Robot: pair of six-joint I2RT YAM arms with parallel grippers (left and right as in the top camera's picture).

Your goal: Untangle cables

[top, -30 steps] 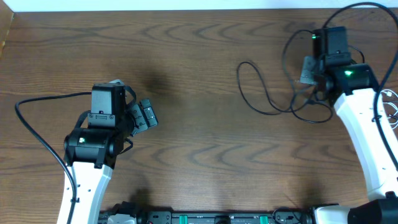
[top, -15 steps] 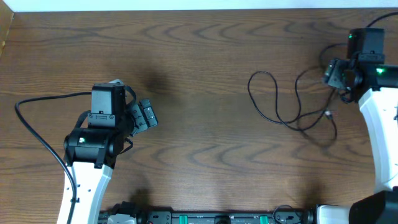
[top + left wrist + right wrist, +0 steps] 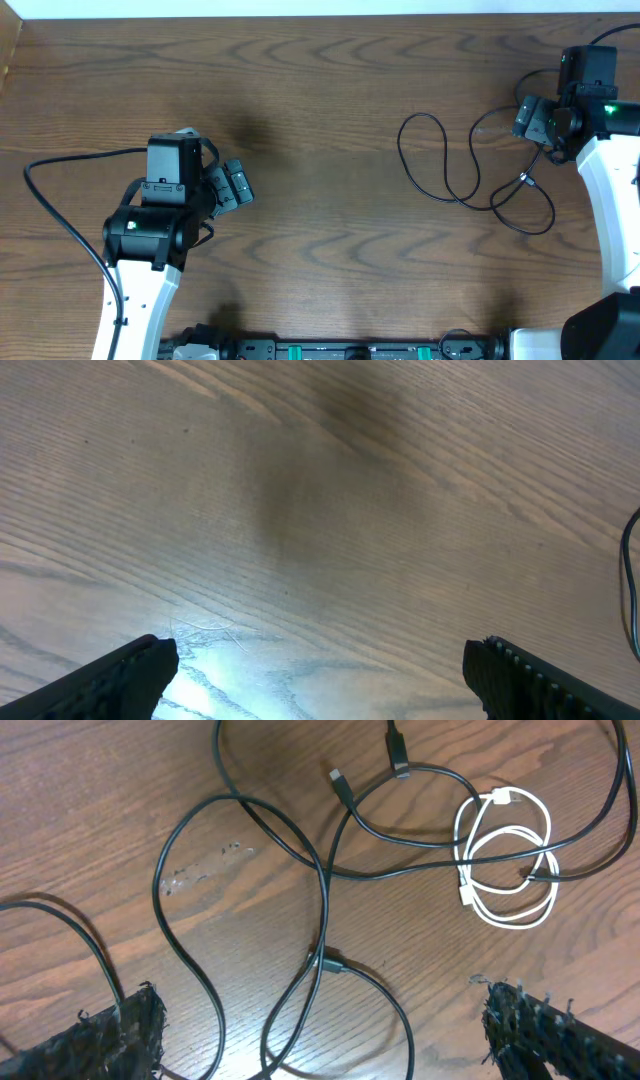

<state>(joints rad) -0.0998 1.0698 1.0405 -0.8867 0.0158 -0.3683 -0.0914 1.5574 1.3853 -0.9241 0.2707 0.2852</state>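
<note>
Black cables [image 3: 401, 140] lie in loose loops on the wooden table at the right, one with a small plug [image 3: 524, 181]. My right gripper [image 3: 528, 118] hovers at their right end, open and holding nothing. In the right wrist view the black cables [image 3: 322, 910] cross each other on the table between my spread right gripper [image 3: 325, 1035] fingers. A coiled white cable [image 3: 505, 860] lies further off, with a black one running across it. My left gripper [image 3: 238, 186] is far to the left, open over bare wood [image 3: 320, 675].
A thick black wire [image 3: 60, 215] curves out from the left arm across the table's left side. The white far edge [image 3: 300, 8] of the table runs along the top. A sliver of cable [image 3: 630, 580] shows at the left wrist view's right edge.
My right gripper opened and let go of the black cables, moving right. The cables dropped and spread out on the table. The left arm has stayed still.
</note>
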